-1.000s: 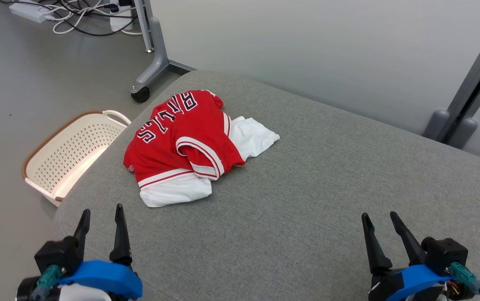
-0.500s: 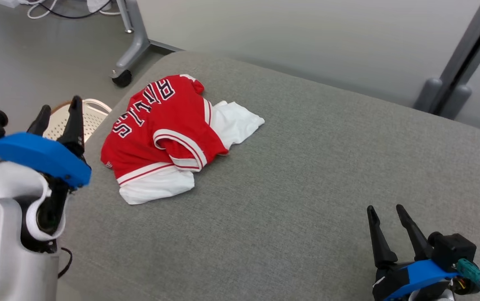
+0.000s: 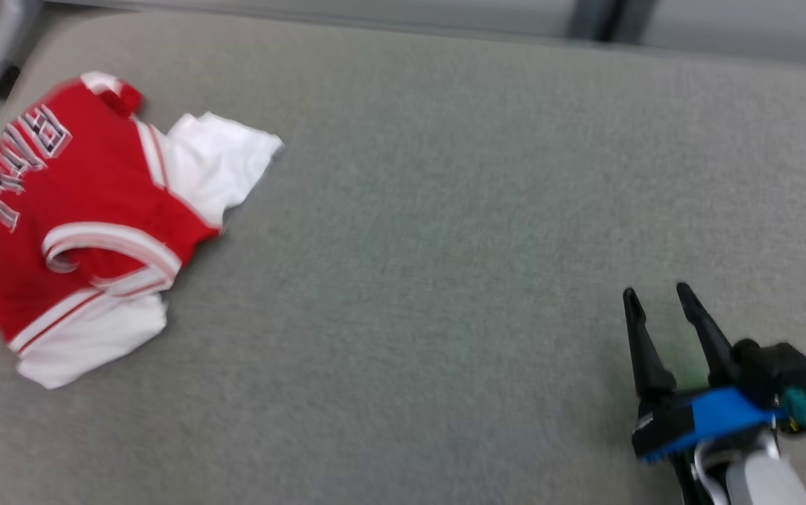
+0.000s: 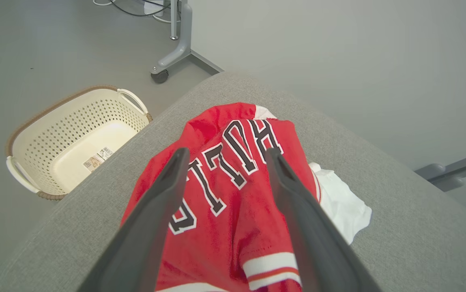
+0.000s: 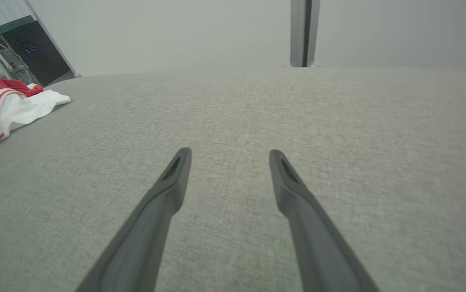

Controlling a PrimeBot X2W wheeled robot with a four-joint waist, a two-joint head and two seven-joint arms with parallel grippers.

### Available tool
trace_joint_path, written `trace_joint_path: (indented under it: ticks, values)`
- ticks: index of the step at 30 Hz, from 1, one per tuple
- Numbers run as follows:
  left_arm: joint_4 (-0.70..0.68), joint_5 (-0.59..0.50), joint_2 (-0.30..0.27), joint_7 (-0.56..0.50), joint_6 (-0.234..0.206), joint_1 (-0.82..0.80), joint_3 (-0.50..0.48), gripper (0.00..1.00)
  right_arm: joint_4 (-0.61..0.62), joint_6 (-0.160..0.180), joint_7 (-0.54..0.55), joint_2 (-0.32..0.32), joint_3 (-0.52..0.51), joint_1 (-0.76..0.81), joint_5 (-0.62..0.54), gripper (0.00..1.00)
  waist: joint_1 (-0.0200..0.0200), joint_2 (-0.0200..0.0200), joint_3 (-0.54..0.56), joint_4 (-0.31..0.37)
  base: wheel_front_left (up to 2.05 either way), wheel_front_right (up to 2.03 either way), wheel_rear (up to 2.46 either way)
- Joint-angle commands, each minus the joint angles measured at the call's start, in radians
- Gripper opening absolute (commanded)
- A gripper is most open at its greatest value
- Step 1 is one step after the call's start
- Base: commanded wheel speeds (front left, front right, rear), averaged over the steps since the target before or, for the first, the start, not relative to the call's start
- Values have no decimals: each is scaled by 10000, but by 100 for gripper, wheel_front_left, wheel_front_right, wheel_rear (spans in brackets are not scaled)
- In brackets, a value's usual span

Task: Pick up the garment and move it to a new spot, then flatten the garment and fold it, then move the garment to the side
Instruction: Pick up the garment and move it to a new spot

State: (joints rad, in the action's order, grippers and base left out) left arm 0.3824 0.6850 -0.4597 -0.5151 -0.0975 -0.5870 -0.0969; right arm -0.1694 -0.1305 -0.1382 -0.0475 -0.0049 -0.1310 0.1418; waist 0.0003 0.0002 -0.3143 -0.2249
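My open left tool [image 4: 226, 153] hung over the crumpled red-and-white jersey garment [image 4: 237, 227]; pinching a thick fold deeply seemed best.

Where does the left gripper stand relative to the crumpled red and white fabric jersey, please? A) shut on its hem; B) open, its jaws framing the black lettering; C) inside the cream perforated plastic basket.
B: the left wrist view shows the left gripper with jaws apart and the black lettering of the red and white jersey between them.
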Motion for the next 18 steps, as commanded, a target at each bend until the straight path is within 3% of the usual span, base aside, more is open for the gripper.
trace_joint_path:
  ticks: [1,14,15,16,17,18]
  values:
    - [107,-17,-173,-44,-59,-74,-125,100,156,-5,27,-52,-54,-154,-79,100,-3,-2,-209,210,0,0,0]
    - [855,480,-472,-541,-395,399,-643,100,828,-5,85,-52,-210,-431,-164,100,-3,-2,-1529,1313,0,0,0]
    - [991,494,-527,-647,-343,381,-602,48,830,-5,71,-52,-211,-435,-151,100,-3,-2,-1543,1327,0,0,0]
    - [1095,492,-566,-703,-315,344,-576,38,819,-5,65,-52,-206,-436,-141,100,-3,-2,-1534,1340,0,0,0]
    - [1164,480,-529,-791,-320,349,-496,0,789,-5,63,-52,-216,-426,-131,100,-3,-2,-1496,1342,0,0,0]
    - [1163,456,-492,-827,-312,360,-423,0,757,-5,59,-52,-241,-402,-118,100,-3,-2,-1427,1328,0,0,0]
